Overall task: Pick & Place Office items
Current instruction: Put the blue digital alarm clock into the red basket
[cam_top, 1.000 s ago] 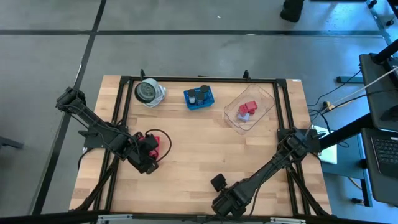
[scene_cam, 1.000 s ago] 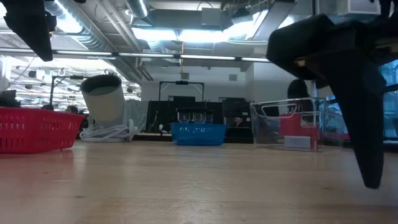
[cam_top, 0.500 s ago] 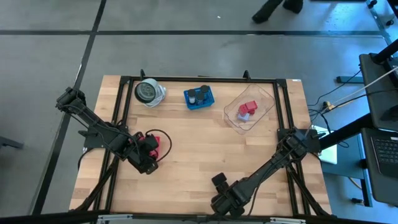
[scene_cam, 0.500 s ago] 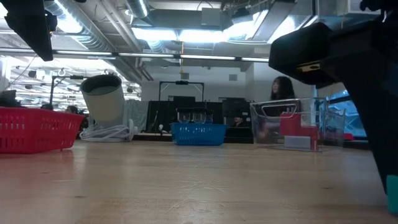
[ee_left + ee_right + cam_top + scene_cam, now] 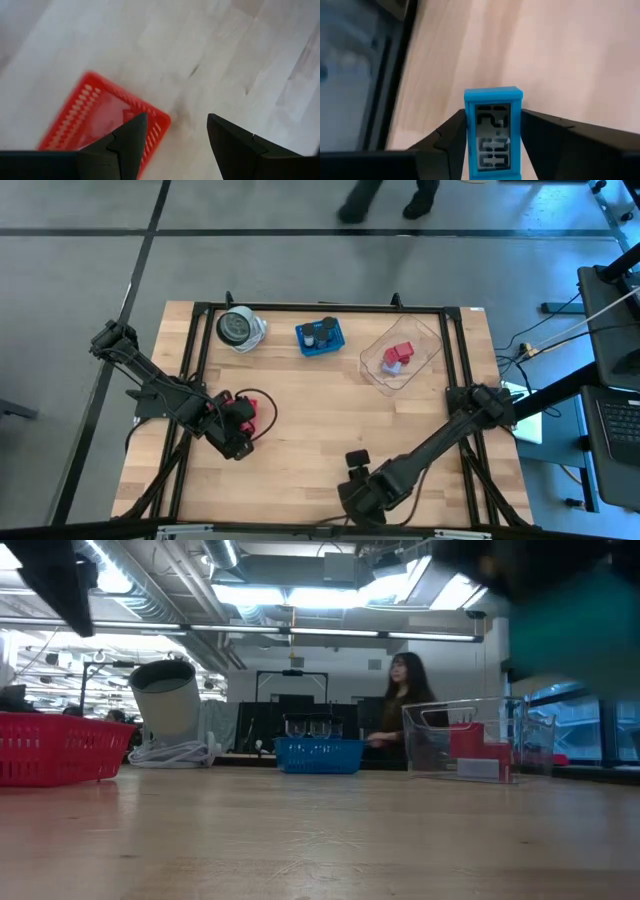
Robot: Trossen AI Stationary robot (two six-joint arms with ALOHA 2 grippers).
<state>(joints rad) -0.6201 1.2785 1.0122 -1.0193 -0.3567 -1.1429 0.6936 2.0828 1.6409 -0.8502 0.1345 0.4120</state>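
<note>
Right hand (image 5: 492,142) clamps a light-blue block (image 5: 493,131) between its fingers, lifted off the worktop (image 5: 320,430) near its front edge. Left hand (image 5: 172,137) hovers half-open, empty, over the red tray (image 5: 100,122) at the worktop's left.

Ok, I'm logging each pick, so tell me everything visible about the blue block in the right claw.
The blue block is a small, flat, bright-blue rectangular piece that looks like plastic, its face a grey digital display with dark digits. It stands upright, pinched between the right claw's two dark fingers, lifted above the wooden table near its front edge.
</note>
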